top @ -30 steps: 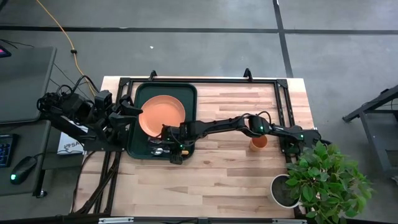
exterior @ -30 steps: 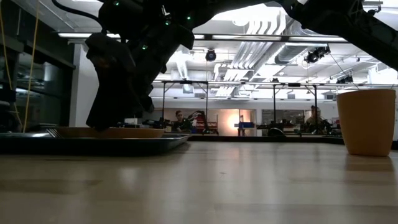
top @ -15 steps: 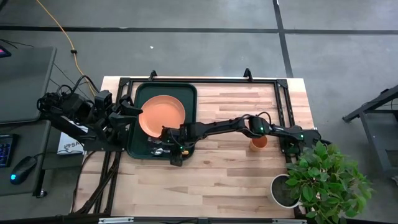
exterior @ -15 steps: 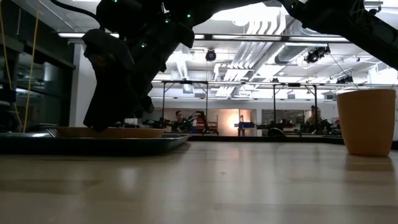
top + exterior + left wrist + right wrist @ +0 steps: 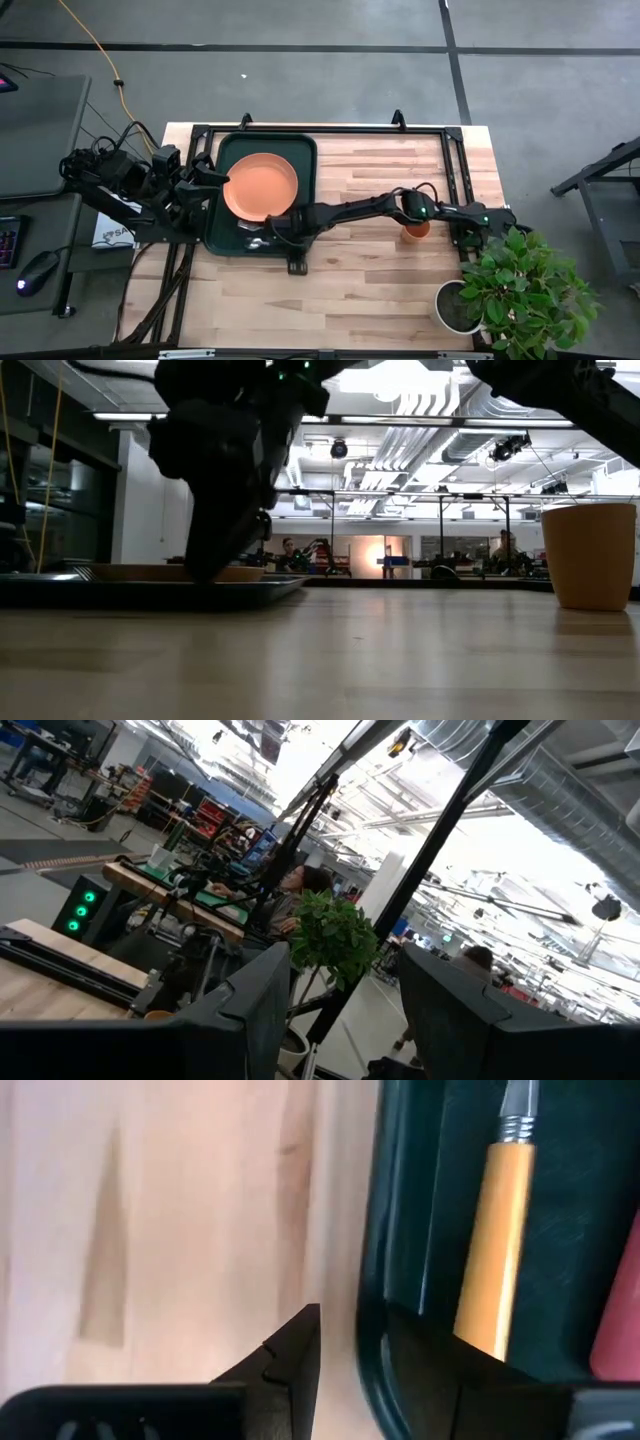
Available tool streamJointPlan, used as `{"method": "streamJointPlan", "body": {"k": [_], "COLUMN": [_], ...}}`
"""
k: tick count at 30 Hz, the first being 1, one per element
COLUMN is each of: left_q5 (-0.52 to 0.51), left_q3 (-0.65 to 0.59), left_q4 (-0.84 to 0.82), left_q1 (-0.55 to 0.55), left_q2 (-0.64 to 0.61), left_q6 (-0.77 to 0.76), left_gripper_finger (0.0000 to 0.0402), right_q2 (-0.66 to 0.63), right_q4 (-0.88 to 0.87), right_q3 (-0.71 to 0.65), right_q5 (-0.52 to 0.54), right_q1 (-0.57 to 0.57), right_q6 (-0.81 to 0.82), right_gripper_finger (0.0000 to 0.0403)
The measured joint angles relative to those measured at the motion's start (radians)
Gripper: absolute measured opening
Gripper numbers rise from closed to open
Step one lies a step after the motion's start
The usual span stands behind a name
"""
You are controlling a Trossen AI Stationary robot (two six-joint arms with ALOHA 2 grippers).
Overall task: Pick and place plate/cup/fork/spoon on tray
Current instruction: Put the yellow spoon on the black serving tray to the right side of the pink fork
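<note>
Dark green tray (image 5: 222, 150) lying at the far left part of the table (image 5: 380, 270), used here as the landmark. Orange plate (image 5: 261, 186) resting inside the tray, filling its far and middle part. Spoon (image 5: 497, 1230) lying flat on the tray floor along the near rim, orange-tan handle and metal collar plain in the right wrist view, with a pink-red sliver of the fork (image 5: 618, 1315) just beside it, deeper in the tray. Orange cup (image 5: 416, 229) standing upright on the bare table well to the right of the tray, outside it. Right hand (image 5: 352, 1342) reaching across from the right to the tray's near right corner, fingers slightly apart, empty, one over the wood outside the rim and the other over the rim itself, clamped on nothing. Left hand (image 5: 335, 1010) parked off the tray's left edge, fingers apart and empty, pointing out into the room. Potted plant (image 5: 520, 290) at the table's near right corner, far from the tray.
</note>
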Motion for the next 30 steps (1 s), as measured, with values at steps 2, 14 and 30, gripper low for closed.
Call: {"method": "streamJointPlan", "body": {"k": [2, 14, 30], "left_q5": [0.0, 0.0, -0.01], "left_q3": [0.0, 0.0, 0.0], "left_q4": [0.0, 0.0, 0.005], "left_q1": [0.0, 0.0, 0.0], "left_q2": [0.0, 0.0, 0.0], "left_q6": [0.0, 0.0, 0.016], "left_gripper_finger": [0.0172, 0.0172, 0.0172], "right_q2": [-0.01, -0.082, -0.099], "right_q4": [-0.018, -0.143, -0.389], "right_q3": [0.0, -0.002, -0.003], "right_q5": [-0.009, 0.018, -0.045], "right_q1": [0.01, 0.012, 0.019], "right_q6": [-0.014, -0.063, -0.215], "right_gripper_finger": [0.0108, 0.0108, 0.0108]}}
